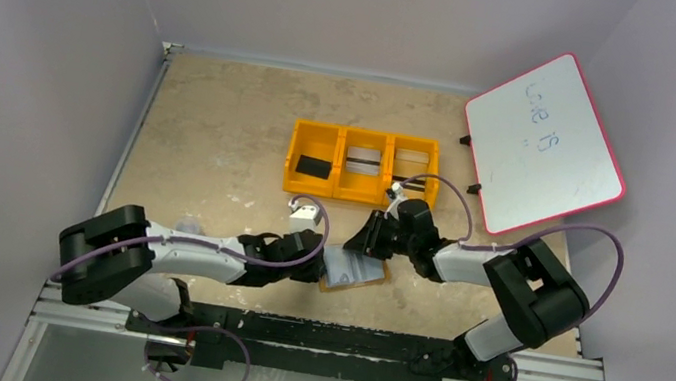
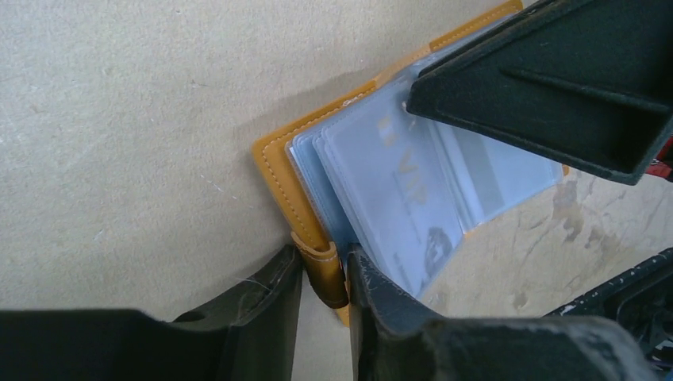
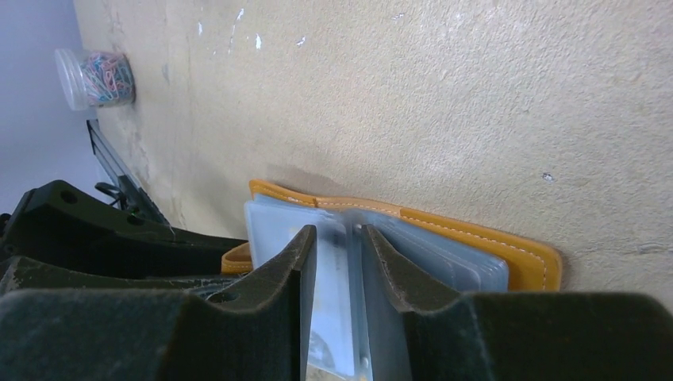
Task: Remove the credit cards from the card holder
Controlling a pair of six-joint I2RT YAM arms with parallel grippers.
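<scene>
The left gripper (image 2: pixel 324 260) lies low at the near corner of the card holder (image 2: pixel 274 171). Its 2 fingers (image 2: pixel 270 305) sit close on either side of the tan closing tab (image 2: pixel 325 278); I cannot tell whether they pinch the tab or only flank it. The right gripper (image 3: pixel 337 234) comes in from the opposite side. Its fingers (image 3: pixel 305 270) are a little apart and straddle 1 clear plastic sleeve (image 3: pixel 333 317), with a gap wider than that leaf.

The card holder lies open and flat on the beige table (image 1: pixel 221 133) between the 2 grippers, near the front edge, with its blue-grey sleeves fanned upward. A pale credit card marked VIP (image 2: pixel 397 190) sits inside one sleeve.

Farther back stands an orange 3-compartment tray (image 1: pixel 334 191). It holds a black block (image 1: pixel 312 166) in the left bin, pale cards (image 1: pixel 364 161) in the middle bin, and more in the right bin. A red-edged whiteboard (image 1: pixel 543 145) leans at the back right. A clear jar of coloured paper clips (image 3: pixel 95 77) is near the table's edge.
</scene>
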